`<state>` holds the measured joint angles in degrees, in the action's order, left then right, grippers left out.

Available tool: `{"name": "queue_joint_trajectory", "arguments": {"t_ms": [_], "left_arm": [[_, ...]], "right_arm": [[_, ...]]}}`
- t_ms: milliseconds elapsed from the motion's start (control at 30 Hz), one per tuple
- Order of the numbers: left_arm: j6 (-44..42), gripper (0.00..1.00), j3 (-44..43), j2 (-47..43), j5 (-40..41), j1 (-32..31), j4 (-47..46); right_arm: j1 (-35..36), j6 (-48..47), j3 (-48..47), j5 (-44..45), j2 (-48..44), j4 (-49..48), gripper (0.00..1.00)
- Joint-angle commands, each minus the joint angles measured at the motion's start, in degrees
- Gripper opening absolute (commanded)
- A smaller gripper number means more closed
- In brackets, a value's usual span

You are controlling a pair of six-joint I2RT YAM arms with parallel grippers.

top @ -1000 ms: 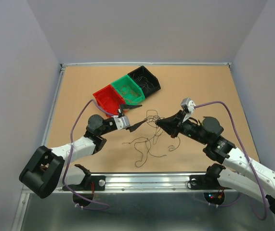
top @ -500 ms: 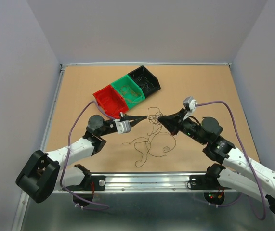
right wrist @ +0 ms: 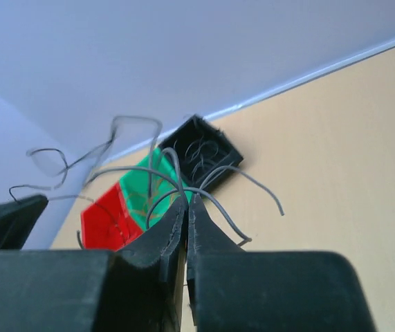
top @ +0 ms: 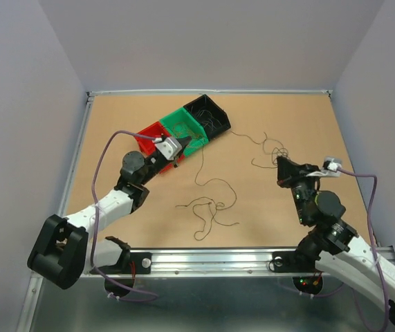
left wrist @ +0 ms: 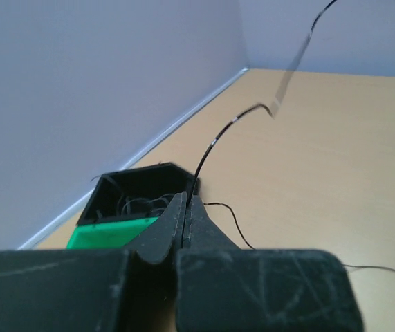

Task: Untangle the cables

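STEP: draw the arms apart slowly so the dark strand (left wrist: 214,142) slips free without snagging | TOOLS: your left gripper (left wrist: 187,207) is pinched shut on that strand; your right gripper (right wrist: 185,207) is clamped on a small clump (right wrist: 155,169) | POSE: left arm reaches over the red bin (top: 149,140), right arm is drawn back right | CABLES: remaining cables (top: 211,207) lie loose mid-table.

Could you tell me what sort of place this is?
Likely a robotics lab test cell: plain walls enclosing the tabletop, a left arm and right arm bolted on, sorting bins.
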<state>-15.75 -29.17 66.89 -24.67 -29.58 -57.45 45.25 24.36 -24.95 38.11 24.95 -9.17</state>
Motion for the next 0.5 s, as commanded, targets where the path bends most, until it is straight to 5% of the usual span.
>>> {"name": "queue_joint_trajectory", "arguments": {"t_ms": [0, 200, 367, 467], "left_arm": [[9.13, 0.00, -3.44, 1.39, 5.59, 5.49, -2.05], [15.57, 0.00, -4.67, 2.45, 4.46, 12.79, -3.01], [17.14, 0.00, -3.17, 0.70, -5.11, 12.88, -5.83], [16.01, 0.00, -2.74, -0.71, -10.29, 12.88, -5.74]], "right_arm": [[0.27, 2.88, 2.10, 12.24, -4.64, -0.67, 0.01], [0.27, 2.98, 3.24, 15.60, -9.66, -0.41, 0.01], [0.19, 1.83, 1.31, 13.83, -4.84, -0.41, 0.00], [0.27, -3.76, -1.06, 3.67, 1.46, -2.24, 0.01]]}}
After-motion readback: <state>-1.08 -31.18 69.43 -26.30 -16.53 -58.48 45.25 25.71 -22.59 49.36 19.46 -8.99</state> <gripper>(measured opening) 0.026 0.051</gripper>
